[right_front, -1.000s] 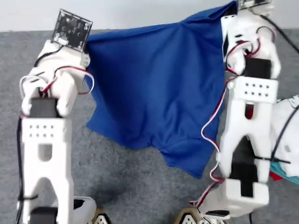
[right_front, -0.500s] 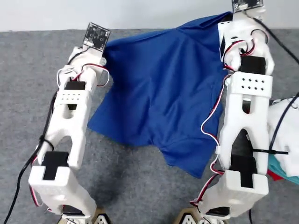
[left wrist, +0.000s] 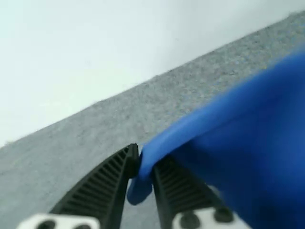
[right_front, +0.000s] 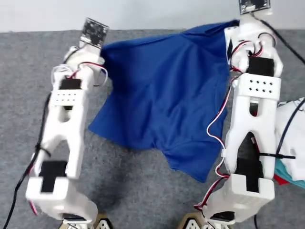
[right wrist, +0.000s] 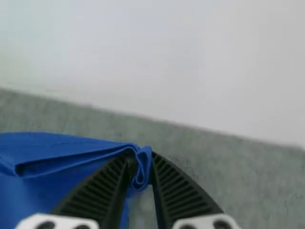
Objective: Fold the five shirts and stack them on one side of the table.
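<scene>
A blue shirt (right_front: 167, 95) hangs spread between my two arms over the grey table, its lower part resting on the surface. My left gripper (left wrist: 142, 169) is shut on the blue shirt's (left wrist: 238, 143) far left corner; in the high view that gripper (right_front: 97, 45) sits near the table's back edge. My right gripper (right wrist: 139, 172) is shut on a bunched fold of the blue shirt (right wrist: 62, 152) at the far right corner, which the high view shows under the right arm's wrist (right_front: 238, 28).
A pile of white, teal and red cloth (right_front: 291, 143) lies at the right edge beside the right arm. The grey table (right_front: 28, 71) meets a pale wall (right_front: 143, 14) just behind the grippers.
The left arm has stretched forward and moved down and inward, carrying its corner of the blue shirt. The right arm has barely moved.
</scene>
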You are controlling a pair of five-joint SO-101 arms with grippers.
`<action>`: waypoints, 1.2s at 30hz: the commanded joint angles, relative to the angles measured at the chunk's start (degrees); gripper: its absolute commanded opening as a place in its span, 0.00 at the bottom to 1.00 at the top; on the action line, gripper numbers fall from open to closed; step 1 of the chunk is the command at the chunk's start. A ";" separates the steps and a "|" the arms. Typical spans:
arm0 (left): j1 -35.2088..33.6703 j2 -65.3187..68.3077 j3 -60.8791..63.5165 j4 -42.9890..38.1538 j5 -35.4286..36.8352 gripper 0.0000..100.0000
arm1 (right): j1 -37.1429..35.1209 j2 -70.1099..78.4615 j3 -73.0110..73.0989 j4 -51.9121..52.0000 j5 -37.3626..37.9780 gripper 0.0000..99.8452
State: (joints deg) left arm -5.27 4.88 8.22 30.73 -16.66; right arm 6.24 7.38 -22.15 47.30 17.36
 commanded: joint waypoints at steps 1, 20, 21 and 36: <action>-1.76 -13.19 -2.68 9.05 -0.44 0.02 | 2.33 -8.22 -5.10 8.66 0.18 0.01; 1.23 -51.25 -6.73 40.09 -0.44 0.02 | 2.15 -49.01 -5.45 25.36 0.09 0.01; 1.32 -52.84 -8.04 41.93 -0.35 0.02 | 2.15 -50.86 -5.45 25.54 0.09 0.01; 0.35 -70.59 -24.22 56.88 -0.09 0.02 | 2.42 -65.63 -6.86 27.56 0.00 0.01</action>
State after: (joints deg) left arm -4.48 -64.75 -14.37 87.08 -16.66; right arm 7.91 -58.11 -27.52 75.25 17.45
